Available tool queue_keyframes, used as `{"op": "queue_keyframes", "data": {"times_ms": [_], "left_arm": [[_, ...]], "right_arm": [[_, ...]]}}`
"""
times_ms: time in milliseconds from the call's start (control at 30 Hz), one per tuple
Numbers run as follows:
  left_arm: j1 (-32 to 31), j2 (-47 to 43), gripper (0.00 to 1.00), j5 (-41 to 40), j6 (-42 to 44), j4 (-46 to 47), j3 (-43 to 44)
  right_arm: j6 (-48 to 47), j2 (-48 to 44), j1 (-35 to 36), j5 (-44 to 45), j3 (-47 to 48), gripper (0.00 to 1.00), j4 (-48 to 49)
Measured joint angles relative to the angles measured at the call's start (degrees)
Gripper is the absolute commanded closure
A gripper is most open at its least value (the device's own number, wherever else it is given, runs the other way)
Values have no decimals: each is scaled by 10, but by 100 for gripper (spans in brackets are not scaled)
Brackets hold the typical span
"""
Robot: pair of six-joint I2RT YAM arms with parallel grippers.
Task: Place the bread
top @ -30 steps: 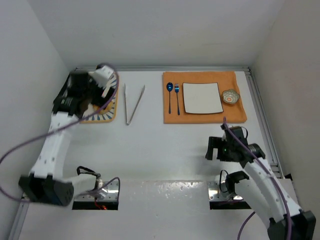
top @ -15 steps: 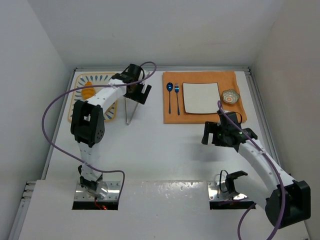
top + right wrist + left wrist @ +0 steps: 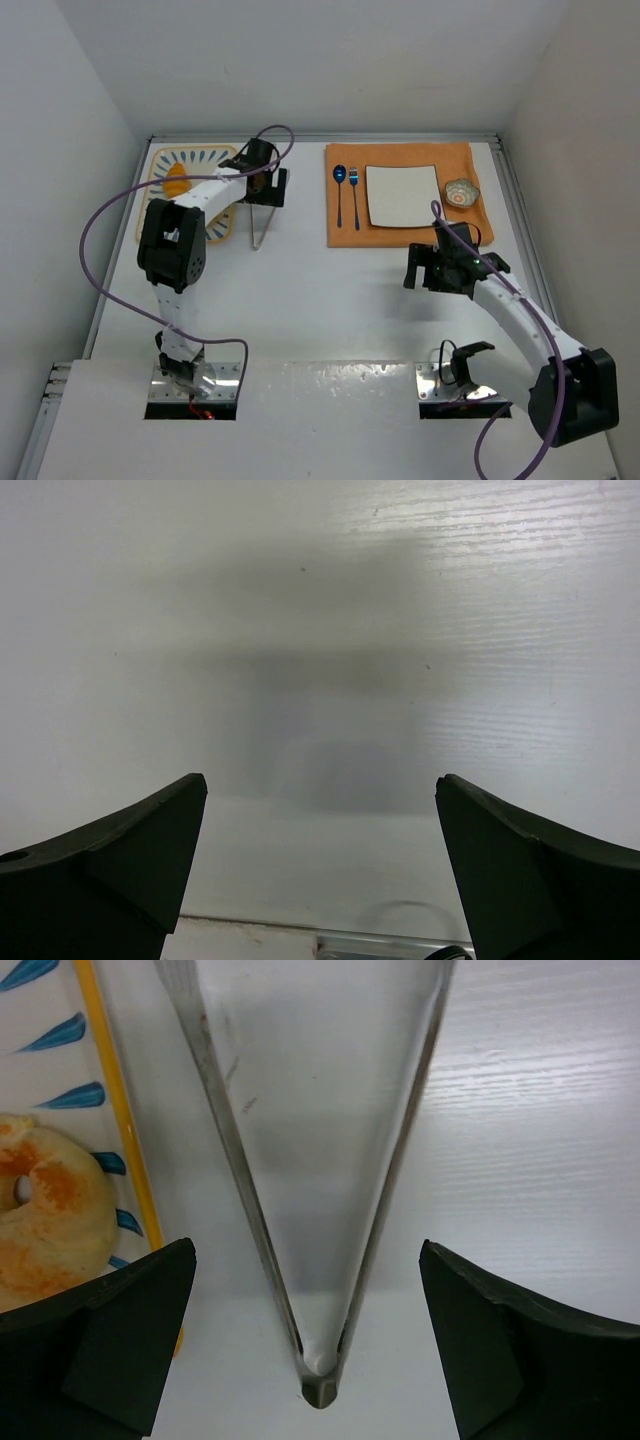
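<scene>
My left tool (image 3: 305, 1260) is spread as wide as it goes and grips nothing. Its two dark fingers (image 3: 110, 1345) stand on either side of the metal tongs (image 3: 320, 1210), which lie flat on the white desk (image 3: 540, 1140) with their arms fanning away from me and their joined end nearest my wrist. I cannot tell whether either finger touches the desk, but neither presses on the tongs. Just left of the tongs is the patterned tray (image 3: 110, 1090), with a yellow rim and blue strokes. On it, near that rim, rests a pale bun (image 3: 50, 1215) with browned patches. From above, my left arm crosses the tray's right part and hides this bun, but a darker bread piece (image 3: 177, 183) shows on the tray's left half, too small for me to make out its shape. My right tool (image 3: 320, 790) is also released, its fingers (image 3: 110, 865) wide apart over bare desk and holding nothing. From above it hangs just near of the orange mat (image 3: 400, 235). On that mat lies a white square plate (image 3: 405, 195), with a blue spoon (image 3: 340, 190) and a blue fork (image 3: 354, 190) side by side at its left. A small patterned bowl (image 3: 461, 192) sits just beside its right edge. I cannot tell what, if anything, the bowl holds.
</scene>
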Motion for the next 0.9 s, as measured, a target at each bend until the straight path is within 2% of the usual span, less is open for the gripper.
{"op": "queue_keyframes", "data": {"times_ms": [267,500,567,700,733,767,833,900], "left_arm": [[10,22,0,-14,-12,47,-23],[17,59,0,7,-12,70,-31],[19,63,5,13,-13,77,-31],[20,66,22,22,-13,89,-31],[20,67,33,23,-13,91,-31],[20,67,37,26,-15,92,-31],[21,67,44,28,-15,93,-31],[21,67,46,29,-15,94,-32]], "right_arm": [[2,26,0,0,7,3,-2],[2,26,0,2,10,3,-3],[2,26,0,2,10,3,-3],[2,26,0,3,10,4,-4],[2,26,0,5,10,4,-4],[2,26,0,5,10,4,-5],[2,26,0,7,10,4,-5],[2,26,0,9,10,4,-4]]}}
